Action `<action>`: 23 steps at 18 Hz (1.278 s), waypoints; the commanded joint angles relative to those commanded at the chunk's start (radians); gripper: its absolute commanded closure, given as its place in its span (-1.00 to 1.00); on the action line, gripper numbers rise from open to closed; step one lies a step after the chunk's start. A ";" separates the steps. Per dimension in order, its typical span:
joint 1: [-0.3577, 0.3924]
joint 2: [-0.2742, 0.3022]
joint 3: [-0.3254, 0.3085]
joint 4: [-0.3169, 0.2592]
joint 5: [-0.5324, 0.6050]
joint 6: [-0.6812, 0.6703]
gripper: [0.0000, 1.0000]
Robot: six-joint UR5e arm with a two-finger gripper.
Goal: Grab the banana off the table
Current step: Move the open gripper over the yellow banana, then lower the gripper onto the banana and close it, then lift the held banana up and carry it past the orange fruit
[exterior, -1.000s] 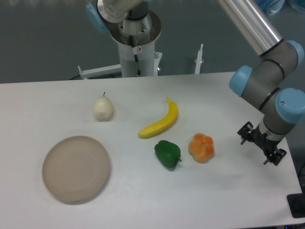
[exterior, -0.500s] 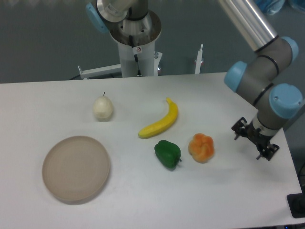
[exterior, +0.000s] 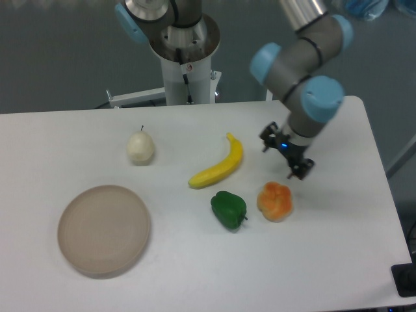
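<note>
The gripper [exterior: 286, 153] hangs above the table [exterior: 195, 260], and the banana [exterior: 218, 168] lies flat on the table to its left, near but apart from it, with its curved back turned toward the fingers. The gripper holds nothing; its fingers look spread, but they are small and dark here, so I cannot tell this for sure. It seems placed for an approach to the banana from the side. Just below the gripper sits the orange-brown bread roll, and the green pepper [exterior: 229, 209] is lower left, close under the banana, which may crowd a grasp. The pear [exterior: 140, 147] and the plate [exterior: 104, 229] are far left, well apart.
</note>
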 joint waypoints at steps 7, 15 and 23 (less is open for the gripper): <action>-0.025 0.005 -0.160 0.167 -0.031 -0.097 -1.00; -0.049 -0.023 -0.166 0.203 -0.031 -0.215 -0.30; -0.037 0.012 -0.106 0.194 -0.022 -0.240 0.73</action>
